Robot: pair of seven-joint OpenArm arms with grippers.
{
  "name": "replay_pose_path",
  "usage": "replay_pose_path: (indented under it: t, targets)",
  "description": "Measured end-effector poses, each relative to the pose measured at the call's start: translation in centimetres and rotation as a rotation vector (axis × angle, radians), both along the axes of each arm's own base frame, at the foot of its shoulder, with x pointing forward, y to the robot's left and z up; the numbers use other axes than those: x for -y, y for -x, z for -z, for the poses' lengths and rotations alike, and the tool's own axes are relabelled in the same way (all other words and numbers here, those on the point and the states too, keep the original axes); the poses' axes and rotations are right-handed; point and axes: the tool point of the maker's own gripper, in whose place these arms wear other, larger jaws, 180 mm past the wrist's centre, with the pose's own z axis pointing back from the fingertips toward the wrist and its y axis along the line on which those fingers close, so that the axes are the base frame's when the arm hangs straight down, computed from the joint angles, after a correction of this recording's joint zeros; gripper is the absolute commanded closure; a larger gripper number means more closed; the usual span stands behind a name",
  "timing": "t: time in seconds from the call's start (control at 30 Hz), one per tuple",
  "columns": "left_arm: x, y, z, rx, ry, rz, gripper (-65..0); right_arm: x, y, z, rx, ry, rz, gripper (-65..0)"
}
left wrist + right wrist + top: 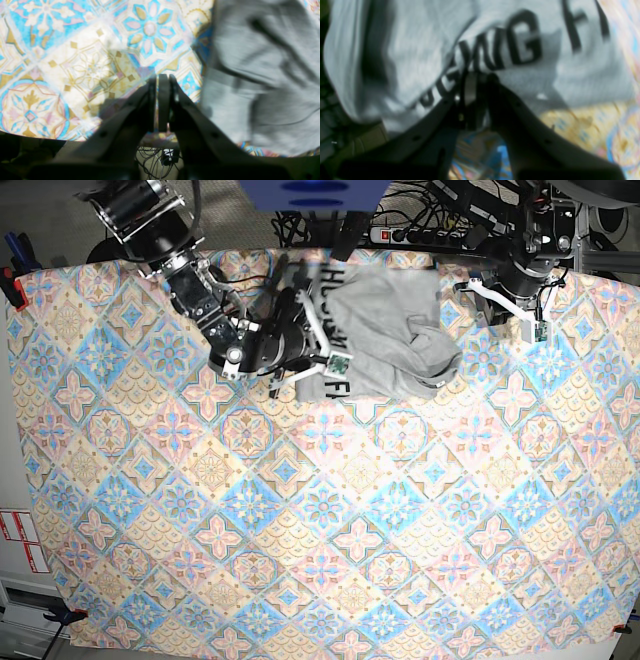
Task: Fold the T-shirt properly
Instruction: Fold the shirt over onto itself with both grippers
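Note:
The grey T-shirt point(390, 340) lies bunched at the far middle of the table, its black lettering point(330, 290) running along its left side. My right gripper point(296, 292) is at that left edge. In the right wrist view its jaws stand almost together at the lettering point(520, 42), pinching the blurred grey cloth point(420, 50). My left gripper point(160, 77) is shut and empty above the tablecloth point(75, 62), with the T-shirt point(262, 75) to its left, apart from it. The left arm point(520, 280) hangs just off the shirt's far right side.
The tile-patterned tablecloth point(300, 510) covers the whole table. A power strip and cables point(440, 230) lie beyond the far edge, and a blue object point(315, 190) hangs over it. In the left wrist view, cables point(160, 157) show below the table's edge.

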Motion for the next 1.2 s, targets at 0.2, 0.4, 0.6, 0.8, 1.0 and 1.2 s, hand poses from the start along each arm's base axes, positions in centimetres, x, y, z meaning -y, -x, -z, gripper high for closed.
replay_pose_path:
  t: [0.2, 0.4, 0.6, 0.8, 1.0, 1.2]
  targets:
    - [-0.1, 0.1, 0.0, -0.001, -0.002, -0.001, 0.0, -0.9, -0.5, -1.6, 0.052, -0.026, -0.027, -7.5]
    - [2.4, 0.4, 0.3, -0.019, 0.015, 0.086, 0.0, -0.7, -0.4, -1.3, 0.045, -0.021, -0.021, -7.3]
    - [4.8, 1.0, 0.3, -0.031, 0.047, 0.158, 0.0, -0.7, -0.1, -1.3, 0.044, -0.019, -0.032, -7.4]
    - [4.4, 0.9, 0.2, -0.027, 0.043, 0.150, 0.0, -3.1, 2.8, -0.9, 0.037, -0.007, -0.174, -7.4]
    - [-0.7, 0.6, -0.1, -0.024, -0.046, 0.039, 0.0, -4.7, 0.0, -2.8, 0.140, 0.011, -0.275, -7.5]
    - [-0.3, 1.3, 0.3, -0.038, -0.032, 0.046, 0.0, -8.1, 1.5, -2.9, 0.129, -0.011, -0.378, -7.5]
